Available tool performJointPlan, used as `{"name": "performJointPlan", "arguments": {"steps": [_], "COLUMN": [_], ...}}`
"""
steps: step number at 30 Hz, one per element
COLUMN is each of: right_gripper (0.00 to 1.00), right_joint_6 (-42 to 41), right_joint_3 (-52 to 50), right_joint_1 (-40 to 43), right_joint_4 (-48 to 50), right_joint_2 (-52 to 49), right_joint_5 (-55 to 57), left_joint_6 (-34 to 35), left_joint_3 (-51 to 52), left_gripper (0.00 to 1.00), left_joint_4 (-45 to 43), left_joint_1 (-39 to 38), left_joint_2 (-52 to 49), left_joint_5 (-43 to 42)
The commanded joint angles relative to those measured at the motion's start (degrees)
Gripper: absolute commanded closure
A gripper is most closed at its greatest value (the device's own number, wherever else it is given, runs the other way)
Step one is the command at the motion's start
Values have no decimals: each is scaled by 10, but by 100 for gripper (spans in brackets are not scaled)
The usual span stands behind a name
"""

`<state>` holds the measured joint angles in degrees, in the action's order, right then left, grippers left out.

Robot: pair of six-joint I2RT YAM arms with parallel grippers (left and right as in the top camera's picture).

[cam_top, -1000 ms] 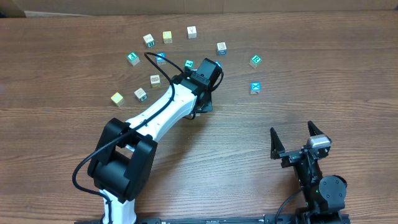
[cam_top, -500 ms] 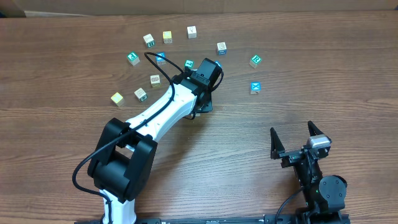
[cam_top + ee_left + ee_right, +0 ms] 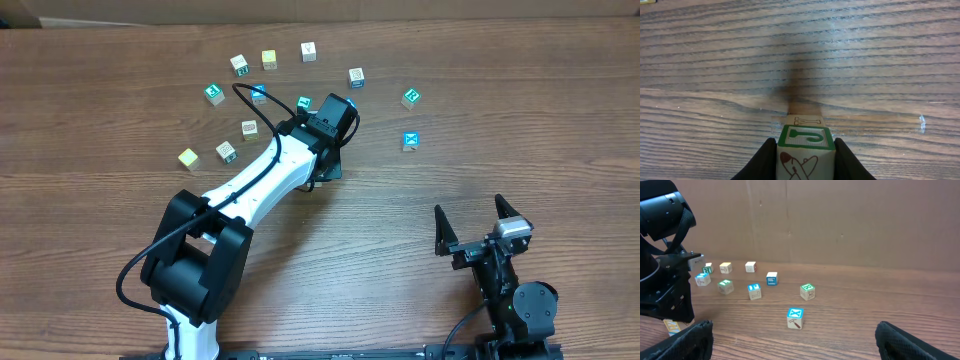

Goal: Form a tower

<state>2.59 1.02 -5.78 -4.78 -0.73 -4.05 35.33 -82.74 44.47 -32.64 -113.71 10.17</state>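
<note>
Tower (image 3: pixel 808 123) is barely begun: at the bottom centre of the left wrist view, a green-topped cube (image 3: pixel 805 138) is clamped between the dark fingers (image 3: pixel 765 159) of the left gripper (image 3: pixel 805 152); just behind and beneath it shows the top of a second cream cube (image 3: pixel 807 119) lying on the table (image 3: pixel 715 60); whether the held cube already rests on that one or hangs just over it I cannot tell; so the stack is one cube high, two at best; in the overhead view this spot is at the centre of the frame, hidden under the left arm's wrist.

Nearly all the work is left, by my reading; the loose cubes (image 3: pixel 249 129) lie scattered singly in an arc across the upper middle of the overhead view, none of them stacked; the blue cube with a white X (image 3: pixel 410 140) sits alone to the right of centre, well apart from the stack.

The right gripper (image 3: pixel 471 214) is at the lower right of the overhead view with its jaws spread wide and nothing between them; it is far from any cube.

What remains, I judge, is to seat and release the held cube squarely, then bring more cubes one at a time; each added cube will make the narrow stack easier to topple.
</note>
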Motion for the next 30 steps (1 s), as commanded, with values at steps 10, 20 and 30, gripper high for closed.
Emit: {"name": "performJointPlan", "arguments": {"steps": [10,20,30], "right_gripper": [0,0,0], "right_joint_6": [1,1,1], "right_joint_3": [-6,-6,-6], "right_joint_1": [-4,-4,-4], "right_joint_4": [2,2,2], "right_joint_2": [5,5,5], "right_joint_5": [3,3,3], "left_joint_6": [-4,0,5], "left_joint_3": [5,-3,-4], "left_gripper": [80,82,81], "left_joint_4": [1,11,14], "left_joint_1": [-4,-4,-4], "left_joint_2": [-9,-9,-9], "left_joint_5": [5,5,5]}}
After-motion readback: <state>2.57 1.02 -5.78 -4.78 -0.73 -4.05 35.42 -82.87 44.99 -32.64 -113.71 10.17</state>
